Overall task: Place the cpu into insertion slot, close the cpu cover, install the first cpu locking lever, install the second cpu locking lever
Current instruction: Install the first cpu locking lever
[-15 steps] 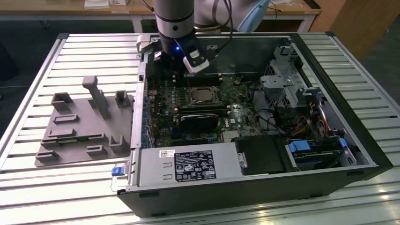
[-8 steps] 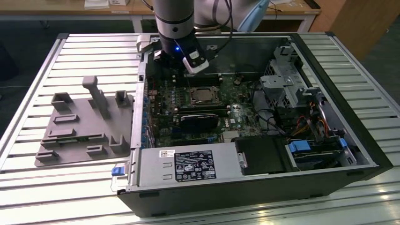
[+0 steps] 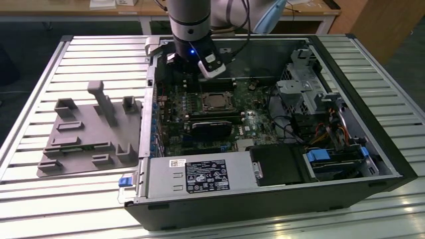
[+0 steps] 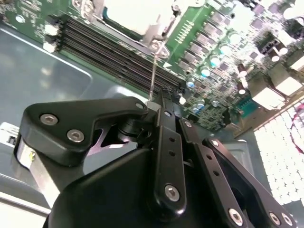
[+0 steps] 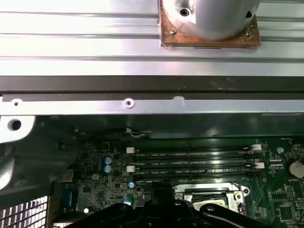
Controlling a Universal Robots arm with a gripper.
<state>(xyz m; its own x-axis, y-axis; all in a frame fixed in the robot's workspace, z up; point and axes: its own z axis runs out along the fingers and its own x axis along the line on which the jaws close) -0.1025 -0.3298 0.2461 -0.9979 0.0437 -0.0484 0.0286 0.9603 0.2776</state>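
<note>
In the exterior view the cpu [image 3: 214, 101] lies with its silver top up in the insertion slot [image 3: 202, 102] on the motherboard, and the cpu cover [image 3: 224, 101] frames it. My gripper [image 3: 199, 82] hangs just behind the socket, inside the open case. In the second wrist view a thin metal cpu locking lever [image 4: 153, 71] rises from the socket corner up to my gripper [image 4: 159, 97], whose black fingers come together at the lever's end. The cpu [image 4: 130, 12] shows bright beyond it. In the first wrist view the gripper [image 5: 154, 194] is beside the cpu cover [image 5: 199, 191].
Memory slots [image 4: 109, 47] [image 5: 190, 159] run alongside the socket. A black heatsink [image 3: 211, 128] sits in front of it, with a power supply [image 3: 192, 177] at the case front and a drive cage [image 3: 312, 94] on the exterior view's right. A grey fixture tray [image 3: 86, 134] lies outside.
</note>
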